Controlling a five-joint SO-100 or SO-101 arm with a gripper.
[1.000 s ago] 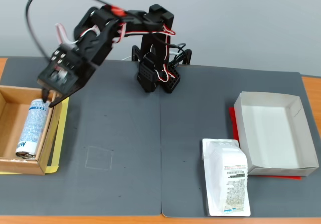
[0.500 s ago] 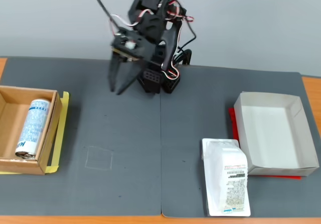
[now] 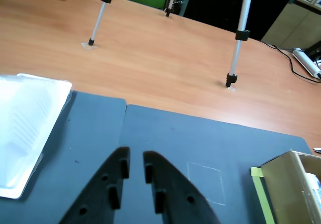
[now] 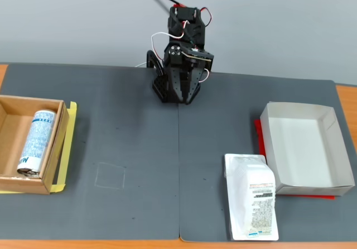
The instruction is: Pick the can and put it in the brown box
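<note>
The can [image 4: 36,142], slim and white with blue print, lies lengthwise inside the brown box [image 4: 11,172] at the left edge of the fixed view. Nothing touches it. The arm is folded back over its base at the top centre, far from the box, and my gripper [image 4: 181,90] is held there nearly level, pointing out over the mat. In the wrist view my gripper [image 3: 134,156] has its two black fingers nearly together, with only bare dark mat behind the slit. A corner of the brown box [image 3: 287,175] shows at the lower right of that view.
A flat white wrapped package [image 4: 254,204] [image 3: 25,128] lies on the mat beside a white paper tray [image 4: 334,179] at the right. Yellow tape [image 4: 66,148] edges the brown box. Tripod legs [image 3: 231,76] stand on the wooden table beyond the mat.
The arm has swung away from the brown box and folded back over its base. The can stays lying in the box where it was.
</note>
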